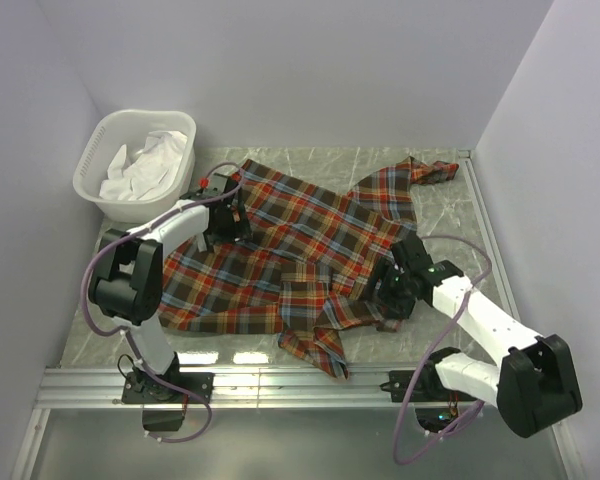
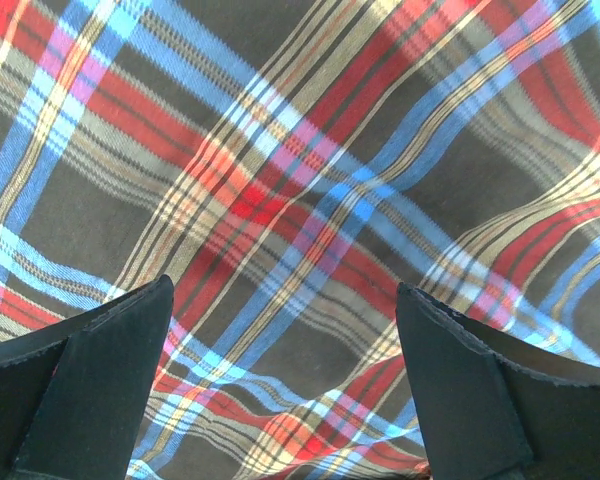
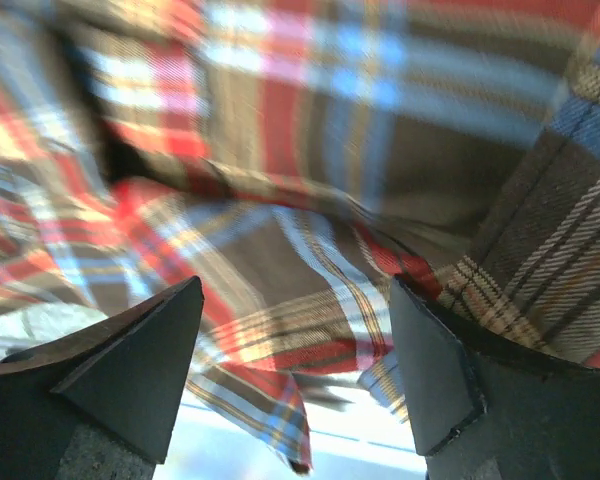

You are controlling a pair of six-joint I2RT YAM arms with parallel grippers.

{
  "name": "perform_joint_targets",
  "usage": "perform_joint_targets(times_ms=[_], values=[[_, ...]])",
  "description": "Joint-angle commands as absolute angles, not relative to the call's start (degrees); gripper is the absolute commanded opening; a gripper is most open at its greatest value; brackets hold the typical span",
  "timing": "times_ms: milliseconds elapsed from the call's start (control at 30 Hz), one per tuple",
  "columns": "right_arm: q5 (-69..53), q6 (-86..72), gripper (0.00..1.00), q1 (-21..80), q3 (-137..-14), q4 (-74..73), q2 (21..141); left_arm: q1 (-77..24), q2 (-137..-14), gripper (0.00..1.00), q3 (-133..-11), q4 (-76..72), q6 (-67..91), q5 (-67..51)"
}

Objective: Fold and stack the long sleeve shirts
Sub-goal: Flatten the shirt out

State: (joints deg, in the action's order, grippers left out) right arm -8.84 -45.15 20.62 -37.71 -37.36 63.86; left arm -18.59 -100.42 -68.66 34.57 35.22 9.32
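Robotics lab cell, pale partition walls (image 1: 310,70) boxing in a grey marble-pattern tabletop (image 1: 450,215), white-and-black robot arms (image 1: 485,325) bolted to a silver aluminium rail (image 1: 280,385), white plastic laundry basket (image 1: 88,178).

two white-and-black arms (image 1: 180,222), looping purple cables (image 1: 86,290), black wedge-shaped tool fingers (image 2: 90,400).

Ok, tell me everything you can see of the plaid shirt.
The plaid shirt is woven cloth in red, orange, blue and brown checks. It lies spread but rumpled on the marbled table, one sleeve reaching the far right corner, the other folded back over the body, the near edge bunched. The left gripper hangs open over its far-left part; the right gripper, open, is at its right edge.
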Motion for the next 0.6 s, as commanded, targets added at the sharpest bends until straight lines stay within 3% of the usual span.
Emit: perform_joint_targets(times_ms=[0, 200, 333, 567], values=[[-12.2, -48.4, 0.82, 20.3, -33.5, -41.1, 61.6, -18.7, -101.5, 0.99, -75.4, 35.1, 35.9, 9.1], [-11.2, -50.4, 0.84, 15.8, -29.1, -43.5, 55.5, -17.5, -105.4, 0.99, -83.0, 37.0, 35.8, 10.3], [-12.7, -50.0, 0.82, 3.9, -25.7, -42.7, 50.3, -16.4, -107.9, 0.99, -85.2, 37.3, 35.9, 9.7], [-10.8, -49.1, 0.79, 1.0, -28.5, -38.1, 52.2, -15.9, -110.9, 0.99, -86.9, 37.8, 35.2, 8.4]])
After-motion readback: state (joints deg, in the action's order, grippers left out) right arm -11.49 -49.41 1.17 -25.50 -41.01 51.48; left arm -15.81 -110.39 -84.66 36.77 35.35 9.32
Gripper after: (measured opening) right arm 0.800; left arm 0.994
